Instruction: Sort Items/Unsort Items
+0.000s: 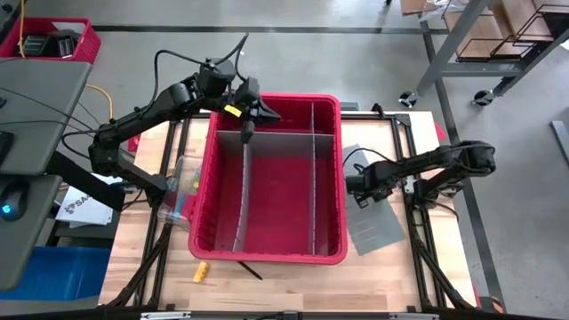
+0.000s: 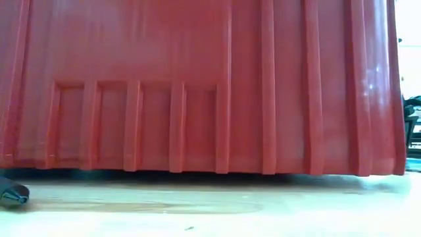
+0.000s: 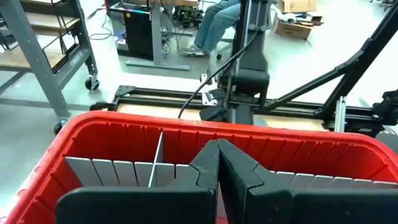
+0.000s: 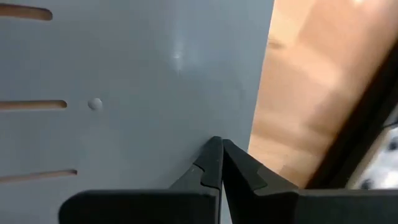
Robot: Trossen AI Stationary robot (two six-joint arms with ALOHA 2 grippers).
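Note:
A yellow block and a thin dark stick lie on the wooden table in front of the red bin. The stick's dark tip also shows in the low view. Left of the bin lies a clear bag with coloured pieces in it. My left gripper hangs shut and empty over the bin's far left corner. My right gripper is shut and points down over a grey panel lying flat on the table right of the bin. My right gripper's shut fingertips stand close above the grey panel, near its edge. I cannot tell whether they touch it. My left gripper touches nothing.
Grey dividers split the bin into compartments, with no items visible in them. The bin's wall fills the low view. A black frame runs round the table. A seated person's legs show in the room beyond the table.

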